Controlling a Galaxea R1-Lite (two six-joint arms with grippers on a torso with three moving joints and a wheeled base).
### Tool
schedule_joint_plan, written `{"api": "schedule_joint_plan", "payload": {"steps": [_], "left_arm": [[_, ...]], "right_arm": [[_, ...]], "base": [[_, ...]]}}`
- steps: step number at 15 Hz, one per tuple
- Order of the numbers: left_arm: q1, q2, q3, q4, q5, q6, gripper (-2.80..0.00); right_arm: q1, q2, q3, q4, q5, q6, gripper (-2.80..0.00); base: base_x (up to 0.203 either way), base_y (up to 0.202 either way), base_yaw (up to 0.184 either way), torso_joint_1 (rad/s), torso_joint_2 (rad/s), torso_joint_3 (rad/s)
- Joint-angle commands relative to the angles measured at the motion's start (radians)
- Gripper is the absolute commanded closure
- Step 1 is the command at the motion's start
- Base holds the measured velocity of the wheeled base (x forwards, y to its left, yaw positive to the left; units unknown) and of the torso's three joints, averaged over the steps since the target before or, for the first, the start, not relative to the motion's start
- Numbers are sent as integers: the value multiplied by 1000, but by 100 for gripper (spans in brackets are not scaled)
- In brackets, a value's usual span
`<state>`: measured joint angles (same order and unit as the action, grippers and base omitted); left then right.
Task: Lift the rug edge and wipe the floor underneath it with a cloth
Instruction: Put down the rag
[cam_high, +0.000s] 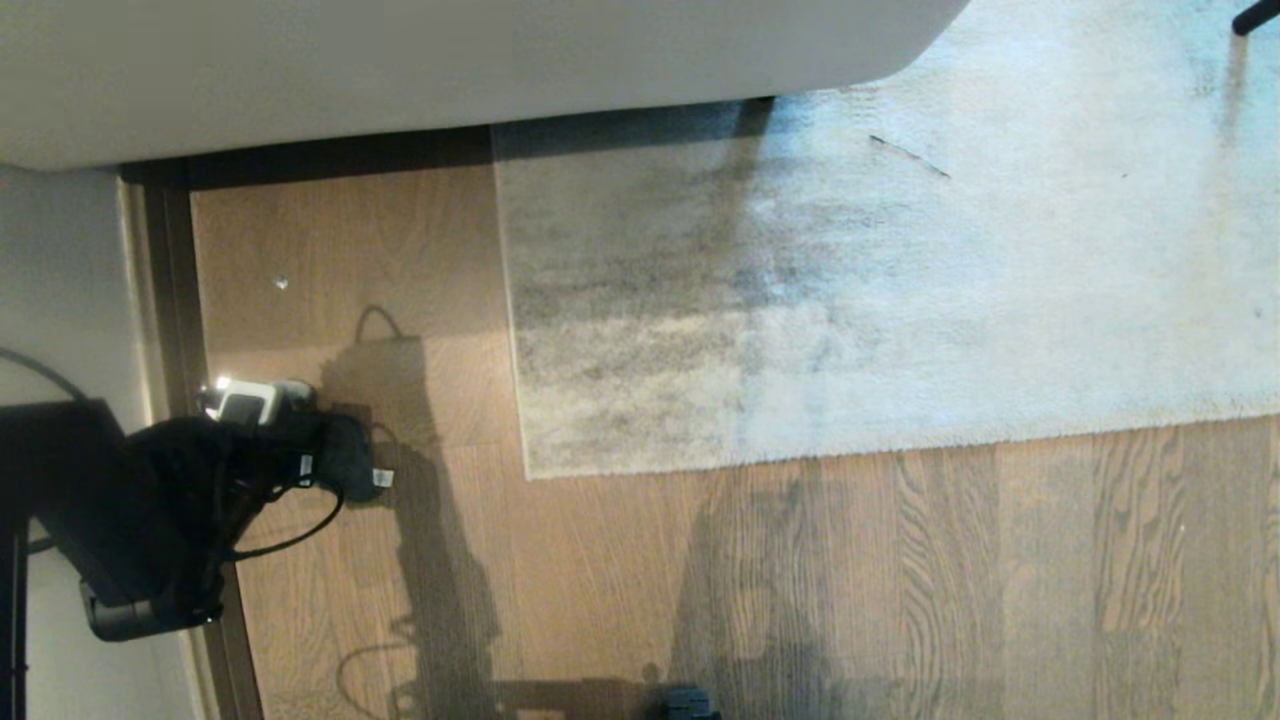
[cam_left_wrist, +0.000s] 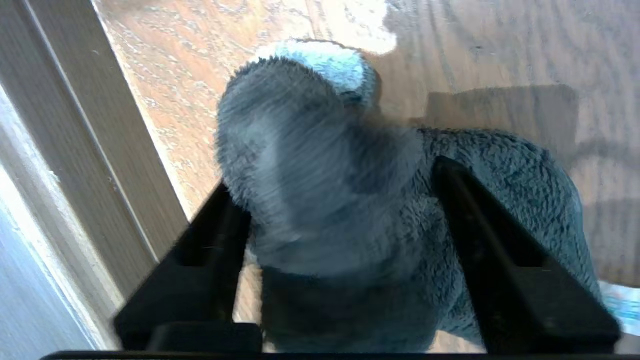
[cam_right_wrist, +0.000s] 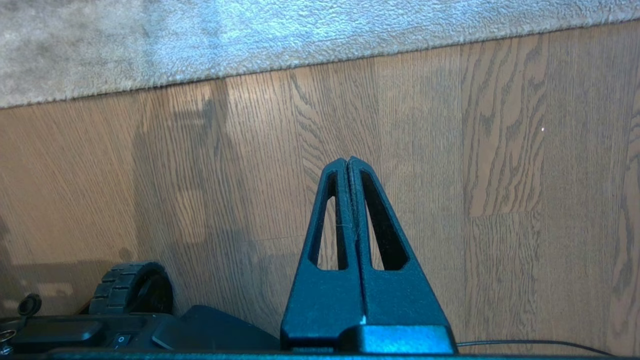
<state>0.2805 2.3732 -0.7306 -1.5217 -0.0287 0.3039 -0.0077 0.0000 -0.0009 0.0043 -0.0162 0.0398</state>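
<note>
- Rug edge (cam_high: 640, 462) lies flat on the floor (cam_high: 900, 580), its corner toward the robot's left and its straight border facing the robot; the far side runs under a pale piece of furniture (cam_high: 400, 70).
- It looks like short-pile fabric on a thin backing, so it should be limp and fairly light at the border, bending up readily; the corner seems the easiest place to pinch, low at the backing.
- Cloth (cam_left_wrist: 360, 210) sits on the floor by the dark skirting strip (cam_left_wrist: 85, 150), well apart from the rug; it is fuzzy and soft and should bunch under any grip.
- Left pincer (cam_left_wrist: 340, 220) stands spread, one finger on either side of the cloth, not pressing it.
- Right pincer (cam_right_wrist: 348, 165) hangs over bare floor near the rug border, fingers pressed together, empty.
- Wiping under the rug does not look begun.
</note>
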Motion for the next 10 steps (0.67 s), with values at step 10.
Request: {"api": "schedule_joint_plan", "payload": {"steps": [10], "left_arm": [[-47,-207,192,-48,3,-24,-280]], "right_arm": [[0,0,1,1,0,0,0]], "base": [[0,0,0,0,0,0]]}}
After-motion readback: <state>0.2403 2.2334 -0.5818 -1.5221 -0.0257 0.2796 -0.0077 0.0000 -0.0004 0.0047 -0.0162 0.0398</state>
